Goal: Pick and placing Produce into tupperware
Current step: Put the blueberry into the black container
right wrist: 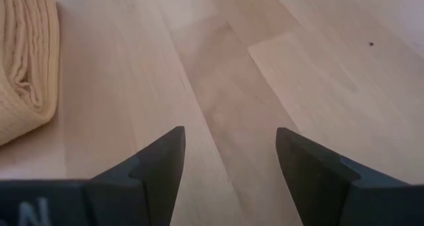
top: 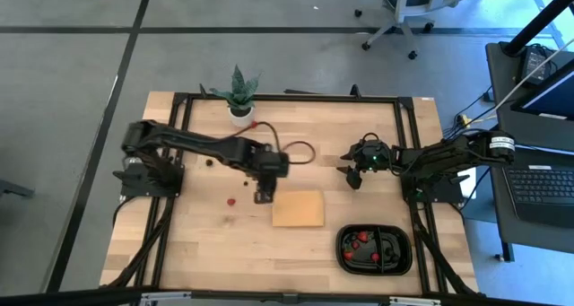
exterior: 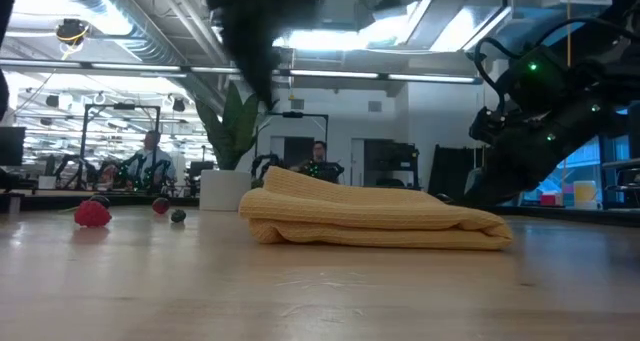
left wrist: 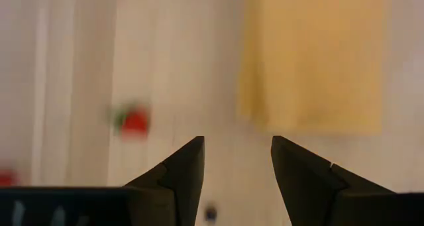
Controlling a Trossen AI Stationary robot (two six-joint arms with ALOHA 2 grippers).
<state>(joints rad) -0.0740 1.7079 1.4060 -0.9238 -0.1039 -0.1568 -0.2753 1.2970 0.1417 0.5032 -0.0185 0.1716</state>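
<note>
1. The tray [top: 374, 249] sits near the table's [top: 197, 243] front edge, at about 5 o'clock from the table's middle in the high view. Several red berries [top: 359, 241] lie in its left compartment; the right compartment looks dark and its contents cannot be made out.
2. The folded tan cloth [top: 298, 209] lies flat near mid-table, at about 10 o'clock from the tray and apart from it.
3. The left gripper [top: 262, 196] hangs just beside the cloth's left edge, at its 9 o'clock. In the left wrist view its fingers [left wrist: 185, 166] stand part-way apart with a small dark berry on the wood between them; it grips nothing.
4. A loose red berry [top: 230, 200] lies on the wood at 9 o'clock from the left gripper, near it but not touching. The low view shows red pieces and one dark berry [exterior: 178, 216] on the table left of the cloth.
5. Another small red piece [top: 254, 124] lies beside the potted plant [top: 239, 97], which stands at the table's far edge, at 12 o'clock from the left gripper.
6. A tiny dark piece [top: 208, 161] lies at 6 o'clock from the left arm's forearm.
7. The right gripper [top: 352, 175] hovers at 2 o'clock from the cloth, well apart from the tray. Its fingers [right wrist: 162, 156] are part-way apart over bare wood and carry nothing.
8. Between the loose berries and the tray lies the cloth.
</note>
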